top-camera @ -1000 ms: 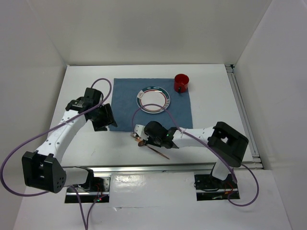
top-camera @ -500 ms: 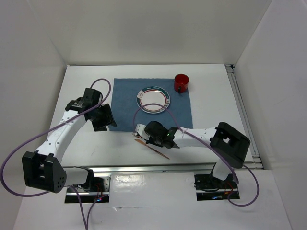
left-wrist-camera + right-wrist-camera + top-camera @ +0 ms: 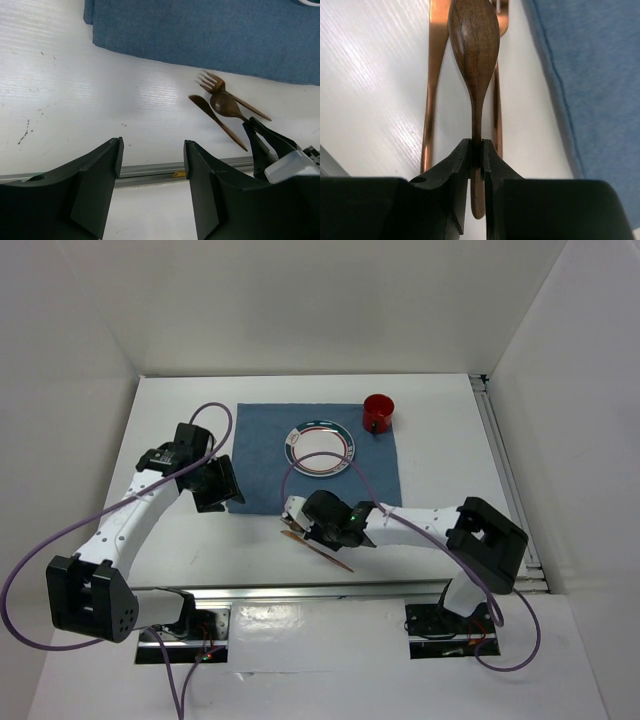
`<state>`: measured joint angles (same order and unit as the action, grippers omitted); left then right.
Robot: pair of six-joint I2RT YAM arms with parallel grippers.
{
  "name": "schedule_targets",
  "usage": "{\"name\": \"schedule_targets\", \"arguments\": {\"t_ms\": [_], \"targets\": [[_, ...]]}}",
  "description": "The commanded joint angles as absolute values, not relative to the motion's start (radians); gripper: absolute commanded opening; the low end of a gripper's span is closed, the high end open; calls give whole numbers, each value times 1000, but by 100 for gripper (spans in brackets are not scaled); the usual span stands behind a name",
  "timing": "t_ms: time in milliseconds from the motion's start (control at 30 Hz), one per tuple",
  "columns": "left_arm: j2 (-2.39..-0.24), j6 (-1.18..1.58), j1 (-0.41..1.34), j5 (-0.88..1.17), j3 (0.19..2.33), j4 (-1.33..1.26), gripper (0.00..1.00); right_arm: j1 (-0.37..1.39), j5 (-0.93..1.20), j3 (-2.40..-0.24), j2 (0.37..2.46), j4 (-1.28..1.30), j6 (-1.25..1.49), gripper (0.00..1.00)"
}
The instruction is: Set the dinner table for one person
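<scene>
The white dinner table [image 3: 440, 450] carries a blue placemat [image 3: 260, 440] with a white plate [image 3: 320, 450] and a red cup [image 3: 379, 412] on it. My right gripper [image 3: 477, 150] is shut on the handle of a wooden spoon [image 3: 474, 35], just off the placemat's near edge [image 3: 590, 75]. Below the spoon lie a wooden knife [image 3: 432, 75] and a wooden fork [image 3: 496, 110] on the table. In the top view the right gripper [image 3: 297, 528] is over these utensils [image 3: 325, 552]. My left gripper [image 3: 152, 150] is open and empty, left of the placemat [image 3: 213, 485].
A silver rail [image 3: 150, 170] runs along the table's near edge, close in front of the utensils. White walls enclose the table on three sides. In the left wrist view the fork [image 3: 216, 82], knife [image 3: 215, 119] and spoon [image 3: 226, 104] lie side by side by the right gripper's fingers [image 3: 267, 142].
My right arm has shifted slightly to the right, with the gripper staying over the utensils and shut on the spoon. The left arm has not moved.
</scene>
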<state>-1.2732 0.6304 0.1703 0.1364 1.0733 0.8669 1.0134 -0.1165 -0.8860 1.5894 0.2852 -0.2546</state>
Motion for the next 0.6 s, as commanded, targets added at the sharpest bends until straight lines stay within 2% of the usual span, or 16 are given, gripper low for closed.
{"name": "schedule_targets", "arguments": {"t_ms": [0, 200, 333, 567], "targets": [[-1275, 614, 164, 155, 1069, 856, 68, 994, -72, -936, 1620, 284, -192, 0], [-1266, 614, 164, 146, 1069, 865, 68, 893, -81, -971, 1505, 275, -106, 0], [-1266, 614, 164, 156, 1060, 847, 68, 781, -178, -1021, 1493, 353, 32, 0], [-1275, 666, 229, 166, 1051, 827, 69, 505, -178, -1155, 1601, 506, 484, 0]]}}
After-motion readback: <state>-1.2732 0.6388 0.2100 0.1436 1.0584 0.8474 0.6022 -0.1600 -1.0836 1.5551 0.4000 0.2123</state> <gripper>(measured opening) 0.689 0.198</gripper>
